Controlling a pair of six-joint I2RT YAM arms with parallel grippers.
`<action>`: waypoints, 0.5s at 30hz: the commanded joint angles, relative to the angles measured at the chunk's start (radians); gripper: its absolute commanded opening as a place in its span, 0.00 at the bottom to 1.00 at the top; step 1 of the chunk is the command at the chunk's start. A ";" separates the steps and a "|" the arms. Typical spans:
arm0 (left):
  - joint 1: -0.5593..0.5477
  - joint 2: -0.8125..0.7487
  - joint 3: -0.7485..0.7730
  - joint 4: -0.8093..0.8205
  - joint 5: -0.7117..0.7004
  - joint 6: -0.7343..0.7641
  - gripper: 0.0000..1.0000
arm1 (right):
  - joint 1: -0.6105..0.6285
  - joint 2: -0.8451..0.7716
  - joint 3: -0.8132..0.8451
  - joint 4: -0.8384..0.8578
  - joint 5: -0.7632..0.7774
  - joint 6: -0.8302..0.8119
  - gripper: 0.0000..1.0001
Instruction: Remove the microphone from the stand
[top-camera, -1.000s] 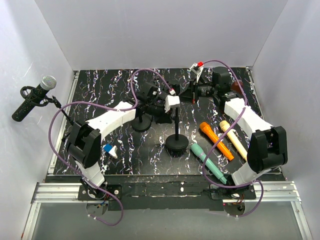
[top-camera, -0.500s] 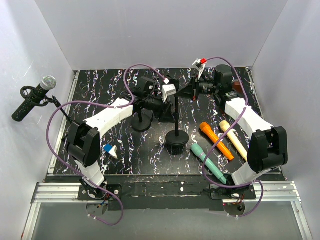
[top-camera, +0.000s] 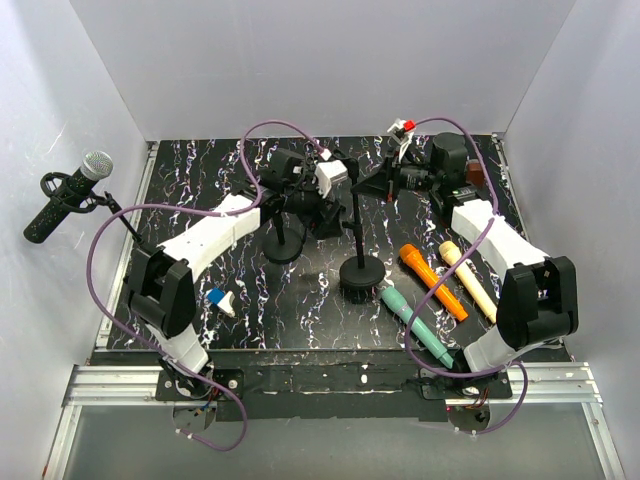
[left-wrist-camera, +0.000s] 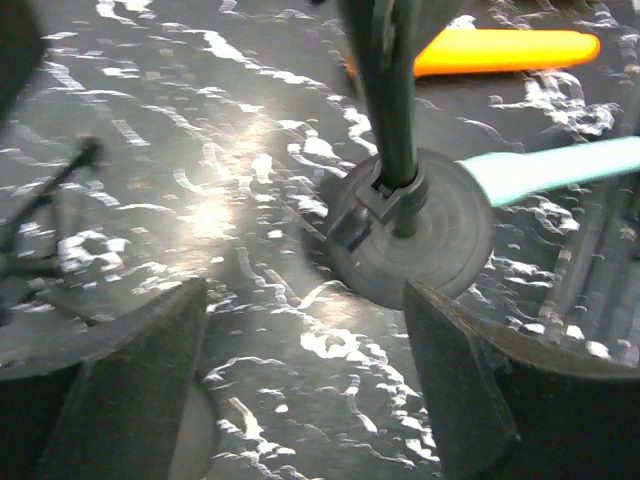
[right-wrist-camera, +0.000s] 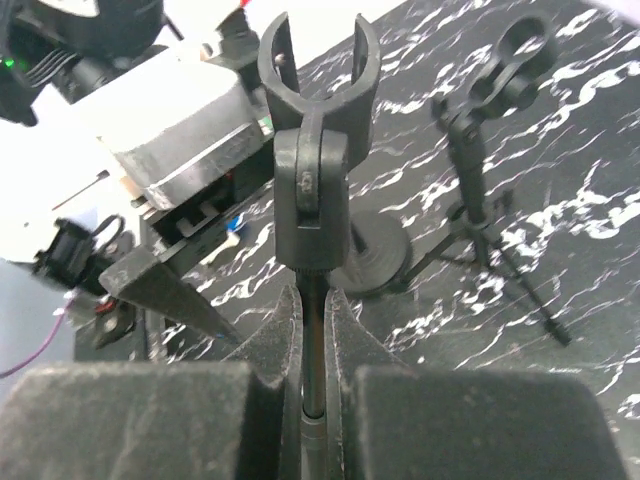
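Nearest of the task's things is the middle stand (top-camera: 360, 275), and it carries no microphone: its clip (right-wrist-camera: 318, 70) is empty. The right gripper (right-wrist-camera: 313, 300) is closed on the thin pole of this stand, just under the clip. The left gripper (left-wrist-camera: 300, 300) is wide open and holds nothing. The pole is a little in front of its fingers, not between them.

The only microphone in a clip is the black microphone (top-camera: 68, 195) with the silver head. It sits raised at the left edge, well apart from both grippers. I judge that the middle stand is done and that the black one is the step to do. The next move asks the free left arm to travel left, close on the black body and draw it out of the clip without tipping its stand.

Counted near to far:
- **Microphones:** four. Three lie loose on the right, the teal microphone (top-camera: 415, 325), the orange microphone (top-camera: 432, 281) and the cream microphone (top-camera: 468, 280); the black one makes four.
- **Small parts:** one blue-and-white piece (top-camera: 218, 300).
- **Stands:** four, as far as I can tell. These are the middle stand, a second round-base stand (top-camera: 283, 246) just left of it, a tripod stand (right-wrist-camera: 478, 190) with an empty clip, and the left-edge stand (top-camera: 108, 203).
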 joint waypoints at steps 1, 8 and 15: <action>0.050 -0.125 -0.024 0.090 -0.277 0.028 0.78 | 0.003 -0.047 -0.004 0.094 -0.014 -0.079 0.01; 0.050 -0.213 -0.075 0.253 -0.279 0.142 0.79 | -0.006 -0.054 -0.029 0.213 0.065 -0.061 0.01; 0.050 -0.272 -0.093 0.271 -0.250 0.139 0.78 | -0.003 -0.123 -0.127 0.097 0.083 -0.219 0.01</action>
